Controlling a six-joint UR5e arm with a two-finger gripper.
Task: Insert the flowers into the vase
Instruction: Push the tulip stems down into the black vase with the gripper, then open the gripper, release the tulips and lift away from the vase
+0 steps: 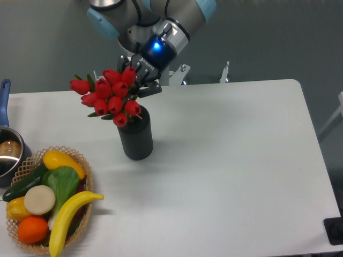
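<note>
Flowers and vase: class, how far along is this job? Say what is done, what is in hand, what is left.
Done: the flowers are lifted to the vase, their lowest bud at its mouth. In hand: the pincer sits behind the bunch; its grip is hidden. Left: seating the stems and letting go, judging by the tilted bunch.

Robot lab: white table (225, 160), plain grey wall (268, 37).
</note>
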